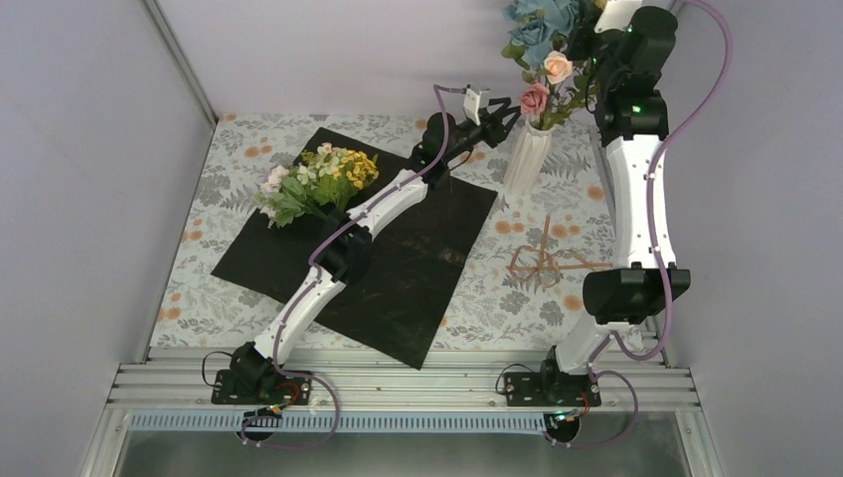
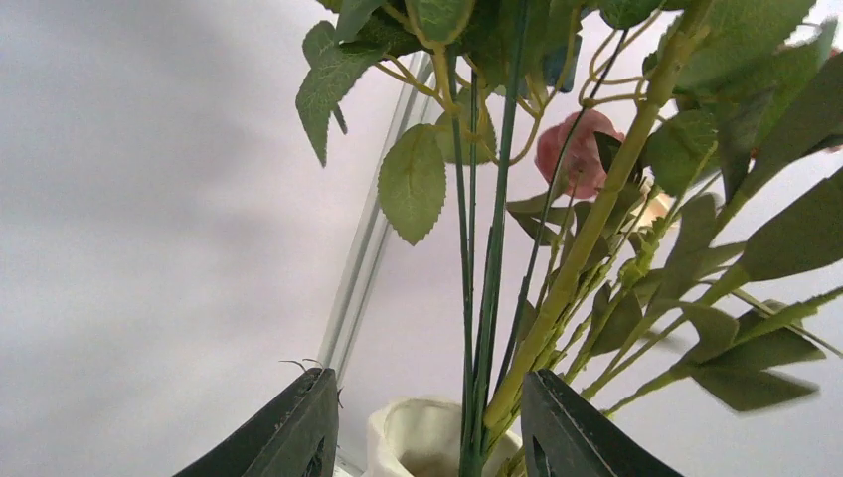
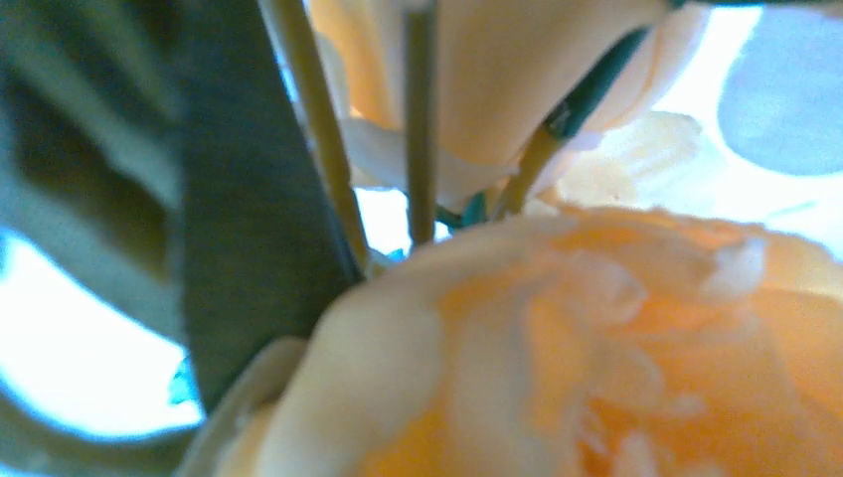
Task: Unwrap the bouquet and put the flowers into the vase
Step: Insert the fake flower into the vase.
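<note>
Surface: floral-print tablecloth [image 1: 497, 298] under grey walls; black sheet [image 1: 418, 268] spread flat left of the vase [image 1: 526, 159].
Flowers: blue and pink stems [image 1: 542, 60] stood in the vase; a white-and-yellow bunch [image 1: 318, 179] lay well left of it, on the sheet.
Left gripper [image 2: 427, 393]: half-open, short of the stems just left of the vase's rim, clamping nothing.
Right gripper [image 1: 608, 35]: closed among blooms above the vase; any grip was hidden.
Risk: a sideways tug on those stems could tip the narrow vase.
Writing: none legible.

Stems [image 2: 587, 238] (leafy) across vase [image 2: 418, 437] mouth
</note>
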